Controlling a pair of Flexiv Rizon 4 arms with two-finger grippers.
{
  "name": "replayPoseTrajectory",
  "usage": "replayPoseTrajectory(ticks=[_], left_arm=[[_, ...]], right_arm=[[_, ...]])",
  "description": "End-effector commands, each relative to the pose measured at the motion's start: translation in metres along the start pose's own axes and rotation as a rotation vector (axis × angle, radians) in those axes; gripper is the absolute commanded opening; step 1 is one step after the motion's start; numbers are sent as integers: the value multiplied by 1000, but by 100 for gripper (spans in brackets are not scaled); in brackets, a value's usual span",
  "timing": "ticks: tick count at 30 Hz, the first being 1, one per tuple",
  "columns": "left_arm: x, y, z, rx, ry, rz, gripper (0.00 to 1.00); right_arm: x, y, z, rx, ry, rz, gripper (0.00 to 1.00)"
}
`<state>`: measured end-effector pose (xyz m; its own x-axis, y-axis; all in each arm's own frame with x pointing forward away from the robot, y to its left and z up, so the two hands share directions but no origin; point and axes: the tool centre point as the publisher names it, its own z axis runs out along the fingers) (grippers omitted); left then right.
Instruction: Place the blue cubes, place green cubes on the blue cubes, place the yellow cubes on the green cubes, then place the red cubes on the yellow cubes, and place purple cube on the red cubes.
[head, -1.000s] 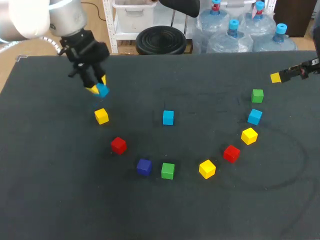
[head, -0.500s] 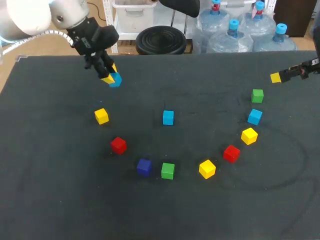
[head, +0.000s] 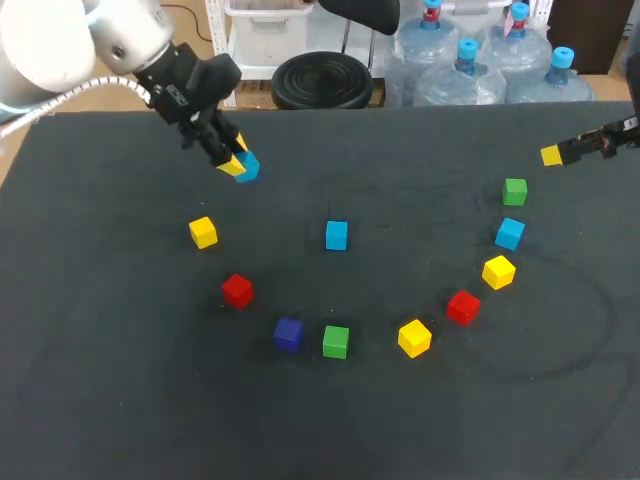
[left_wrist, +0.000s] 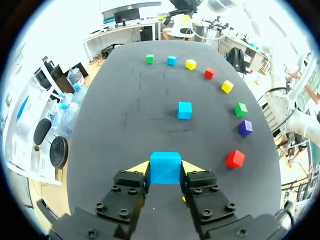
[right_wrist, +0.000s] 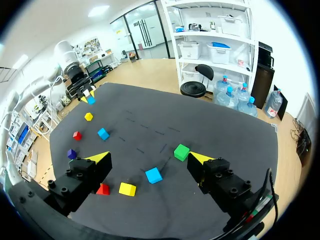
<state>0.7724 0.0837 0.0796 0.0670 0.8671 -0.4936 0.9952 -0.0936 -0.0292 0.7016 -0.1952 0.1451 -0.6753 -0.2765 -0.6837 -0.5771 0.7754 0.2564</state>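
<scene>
Lighting: bright, even, diffuse, from overhead. Table (head: 120, 400): dark, matte. Shadows: small, soft, tight beneath cubes (head: 237, 291). Left wrist view: white washout beyond table edge, 10 to 2 o'clock.

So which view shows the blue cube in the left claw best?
The left wrist view: the blue cube sits large between the fingers of the left claw. The head view shows it small, beside a yellow tip; the right wrist view shows only a distant speck.

My left gripper (left_wrist: 165, 171) pinches a blue cube (left_wrist: 165, 164) between both yellow tips. Ahead of that cube a second blue cube (left_wrist: 184, 110) sits alone on the dark table (left_wrist: 120, 125). Farther ahead, a curved row of cubes runs from a green cube (left_wrist: 149, 59) round to a red cube (left_wrist: 235, 159) near my cube's side.
</scene>
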Motion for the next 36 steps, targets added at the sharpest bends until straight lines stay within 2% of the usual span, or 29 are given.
replayPoseTrajectory(ticks=[1, 6, 10, 15, 22, 27, 36], left_arm=[[-3, -14, 6, -134, -18, -56, 0], [-11, -21, 11, -190, -61, -126, 0], [-15, -28, 14, -189, -109, -178, 0], [-19, -36, 21, -178, -122, -186, 0], [-23, -48, 34, -142, -26, -93, 0], [-27, -57, 42, -124, 76, -13, 0], [-28, -60, 63, -132, 250, -50, 0]], right_arm=[[0, -1, 1, -4, -2, -1, 100], [0, -1, 1, -4, -2, -1, 100], [0, -1, 1, -4, -2, -1, 100], [0, -1, 1, -4, -2, -1, 100], [0, -1, 1, -4, -2, -1, 100], [0, -1, 1, -4, -2, -1, 100], [0, -1, 1, -4, -2, -1, 100]])
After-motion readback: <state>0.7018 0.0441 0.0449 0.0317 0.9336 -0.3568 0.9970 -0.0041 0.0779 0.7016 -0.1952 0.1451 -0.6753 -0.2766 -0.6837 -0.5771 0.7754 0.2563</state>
